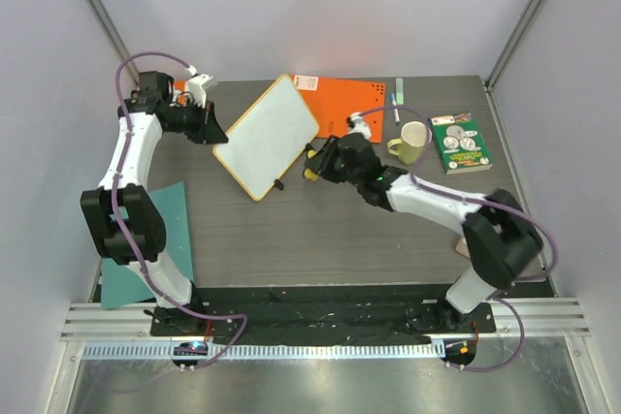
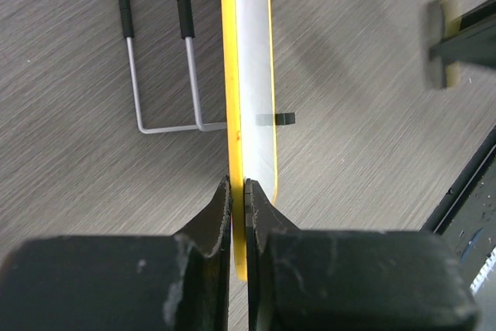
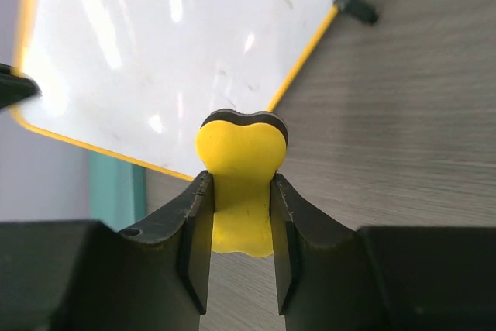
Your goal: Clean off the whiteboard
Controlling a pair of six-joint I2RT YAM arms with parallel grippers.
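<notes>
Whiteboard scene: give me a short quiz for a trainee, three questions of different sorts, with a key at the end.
1. True or false: the left gripper is shut on the rim of the whiteboard.
2. What does the right gripper hold? A: a cloth. B: a yellow eraser. C: a brush.
3. In the top view, what stands just left of the green book?
Key: 1 true; 2 B; 3 the mug.

Looked like a robotics lab cell: walled by white panels point(image 1: 330, 7) on aluminium posts point(image 1: 526, 16), with left arm point(image 1: 131, 157) and right arm point(image 1: 437, 203) bolted to a rail point(image 1: 320, 319).
</notes>
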